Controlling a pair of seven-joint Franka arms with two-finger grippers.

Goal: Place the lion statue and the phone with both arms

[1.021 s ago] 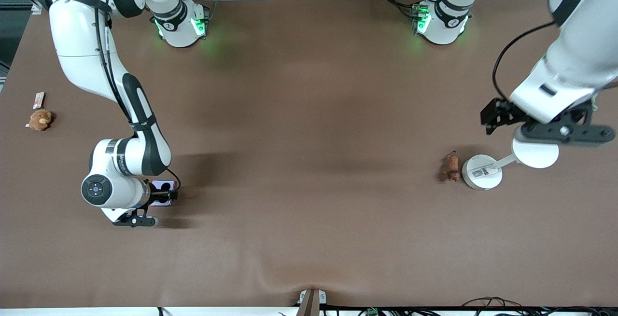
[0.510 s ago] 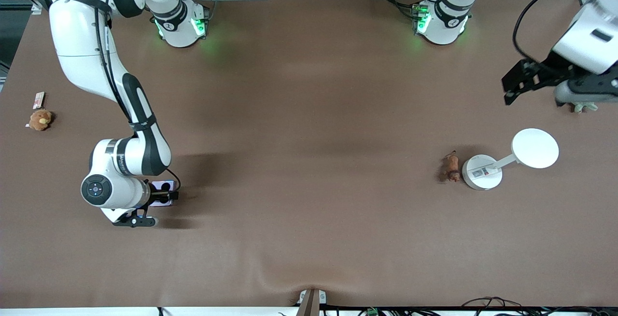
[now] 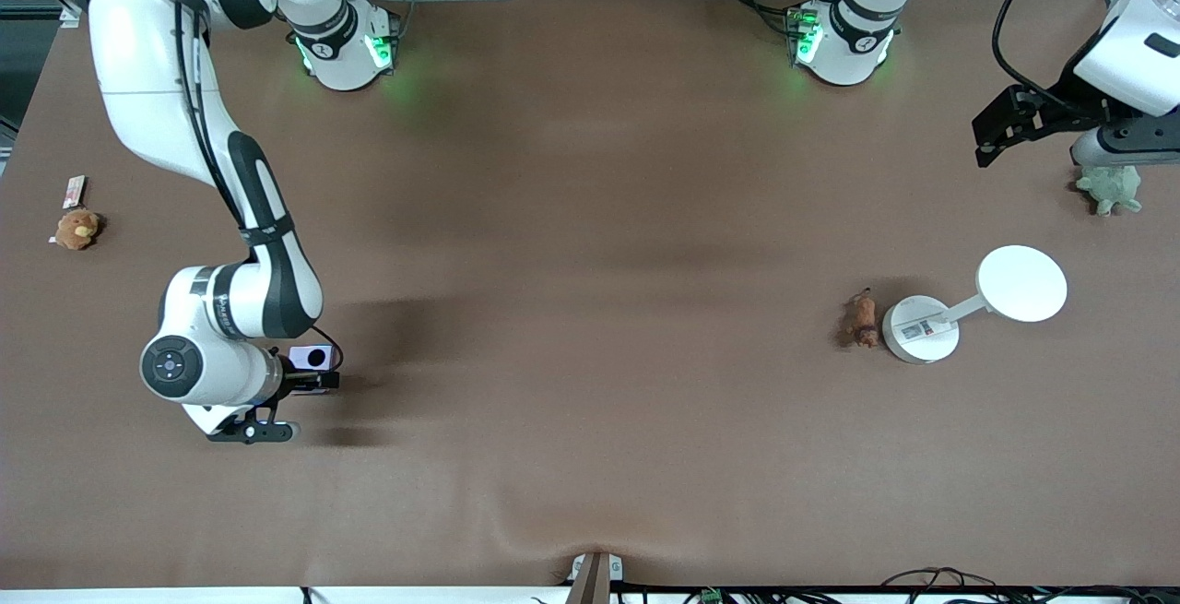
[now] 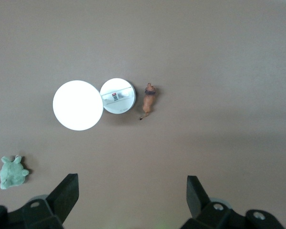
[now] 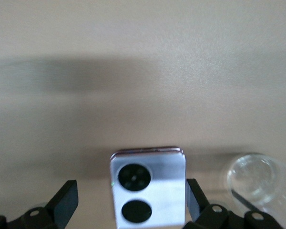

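The lion point(image 3: 863, 319) lies on the table point(image 3: 590, 309) just beside a white stand point(image 3: 922, 330), toward the left arm's end. The phone point(image 3: 312, 357) lies flat between the spread fingers of the right gripper point(image 5: 131, 202). The left gripper point(image 4: 132, 195), released, hangs high near a green plush point(image 3: 1112, 187).

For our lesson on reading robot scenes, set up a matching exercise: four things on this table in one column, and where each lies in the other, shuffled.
Things:
1. lion statue
2. phone
3. green plush turtle
4. brown plush toy

Places:
A. under the left gripper
B. beside the white round stand
C. alone near the right arm's table edge
D. at the right gripper, between its open fingers

Pairs: 1-B, 2-D, 3-A, 4-C
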